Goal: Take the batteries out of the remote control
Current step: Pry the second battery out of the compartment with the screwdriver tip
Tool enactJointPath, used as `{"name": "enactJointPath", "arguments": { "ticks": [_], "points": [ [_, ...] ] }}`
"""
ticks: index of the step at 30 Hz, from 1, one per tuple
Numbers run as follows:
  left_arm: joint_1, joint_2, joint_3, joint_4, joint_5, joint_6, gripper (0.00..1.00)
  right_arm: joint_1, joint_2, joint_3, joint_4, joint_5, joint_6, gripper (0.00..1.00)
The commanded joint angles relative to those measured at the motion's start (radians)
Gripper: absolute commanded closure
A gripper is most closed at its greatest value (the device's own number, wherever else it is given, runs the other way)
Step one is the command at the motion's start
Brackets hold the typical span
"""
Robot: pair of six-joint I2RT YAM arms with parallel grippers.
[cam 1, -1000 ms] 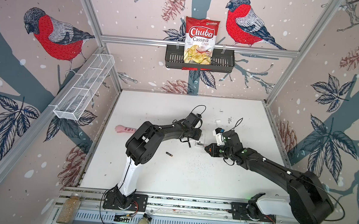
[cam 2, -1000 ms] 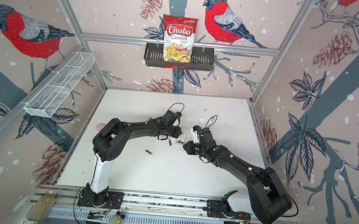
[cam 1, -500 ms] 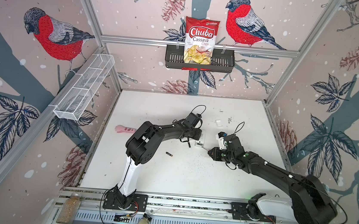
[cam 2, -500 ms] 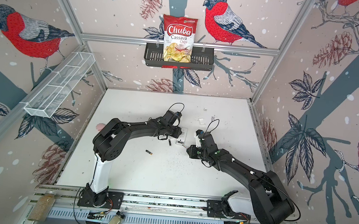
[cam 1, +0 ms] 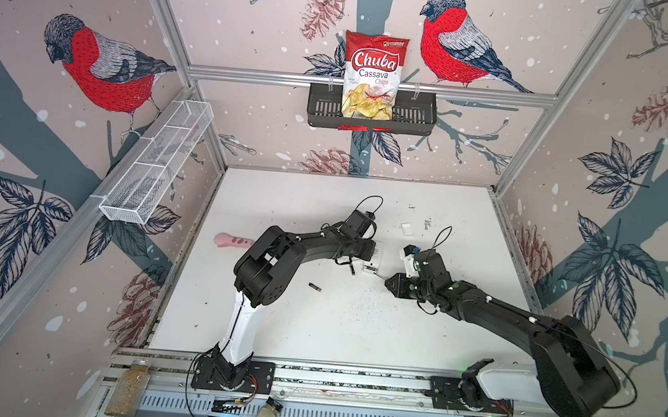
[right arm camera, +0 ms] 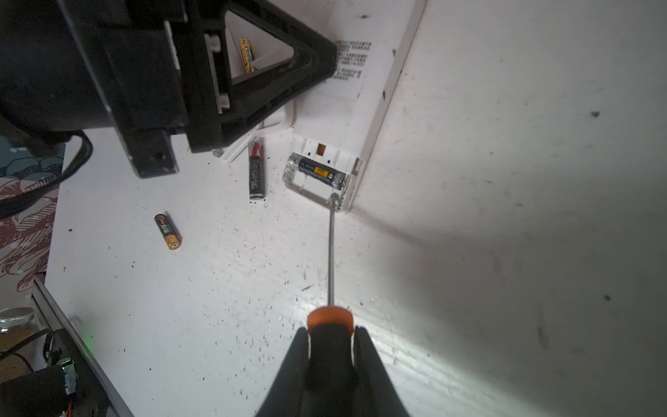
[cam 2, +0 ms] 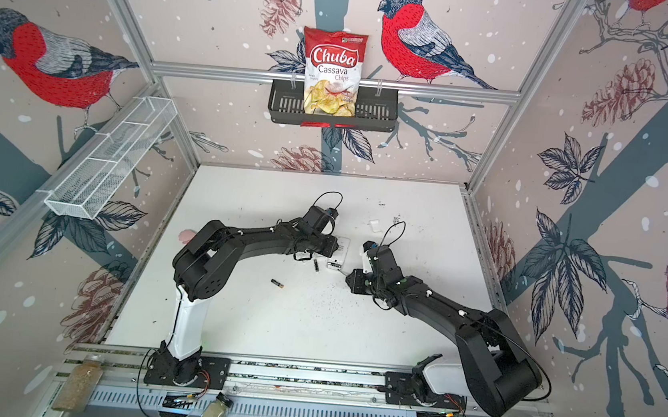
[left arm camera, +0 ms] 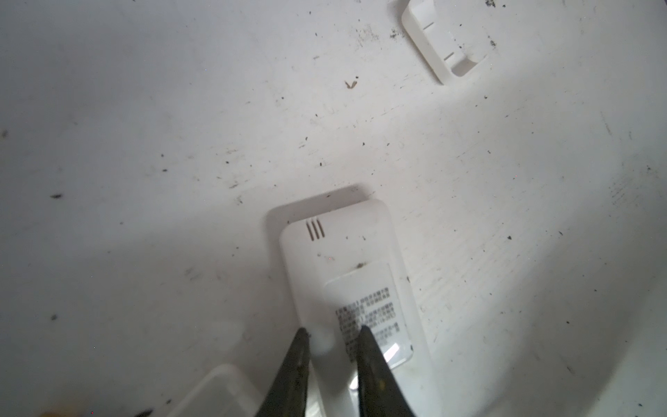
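The right wrist view best shows the open compartment at the end of the white plastic remote (right arm camera: 346, 119). In it, 1 seated battery (right arm camera: 317, 173), a slim dark cylinder with a yellow label, lies between metal contacts. The right gripper (right arm camera: 330, 330) is clamped on the black-and-orange handle of the screwdriver (right arm camera: 330, 252). Its thin steel shaft ends at the compartment rim, just beside that cell. 2 loose cells lie on the table (right arm camera: 505, 180): the black battery (right arm camera: 256, 171) just beside the compartment and the gold-ended battery (right arm camera: 168, 231) farther off. Both top views reduce these cells to small dark marks. The left wrist view alone shows the remote's smooth back with 3 slots and a printed label. It also shows the detached cover (left arm camera: 445, 43), a white rectangular plastic shell, well apart from the remote. The left gripper (left arm camera: 332, 329) has its dark tapered fingers slightly apart with nothing between them, tips down on the remote's back. The table surface is matte white, scuffed and speckled with dark grit.
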Motion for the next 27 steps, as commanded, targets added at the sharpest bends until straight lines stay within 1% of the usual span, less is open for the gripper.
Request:
{"name": "enactJointPath", "arguments": {
  "ticks": [1, 13, 27],
  "points": [
    [-0.004, 0.004, -0.009, -0.04, 0.049, 0.002, 0.76, 0.001, 0.009, 0.005, 0.053, 0.064, 0.017, 0.92],
    [-0.004, 0.007, -0.017, -0.034, 0.05, 0.003, 0.76, -0.002, 0.005, 0.035, 0.06, 0.095, 0.02, 0.93],
    [-0.004, 0.007, -0.005, -0.047, 0.044, 0.007, 0.76, 0.002, 0.018, 0.05, 0.114, 0.012, 0.017, 0.93]
  ]
}}
